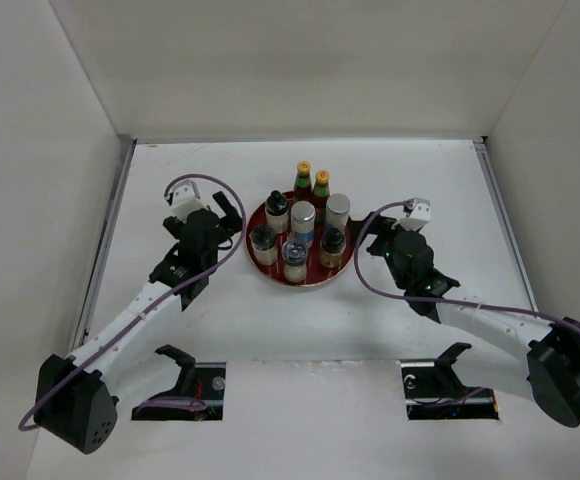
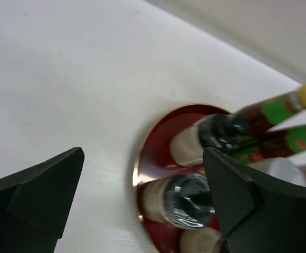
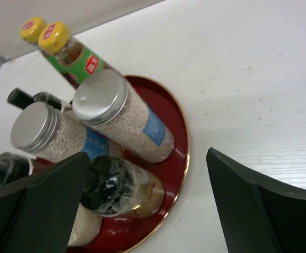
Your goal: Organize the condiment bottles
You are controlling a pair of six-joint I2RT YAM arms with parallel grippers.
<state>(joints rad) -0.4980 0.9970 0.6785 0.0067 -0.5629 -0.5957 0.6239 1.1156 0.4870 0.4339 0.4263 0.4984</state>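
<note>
The condiment bottles all stood upright, clustered on the round red tray, with the left gripper just off its left rim and the right gripper just off its right, the right one nearer, both pairs of jaws spread wide and empty.

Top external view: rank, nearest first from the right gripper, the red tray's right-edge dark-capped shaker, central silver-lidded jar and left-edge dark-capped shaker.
1. Right-edge dark-capped shaker, facing the right gripper.
2. Central silver-lidded jar, mid-tray.
3. Left-edge dark-capped shaker, farthest side.
</note>
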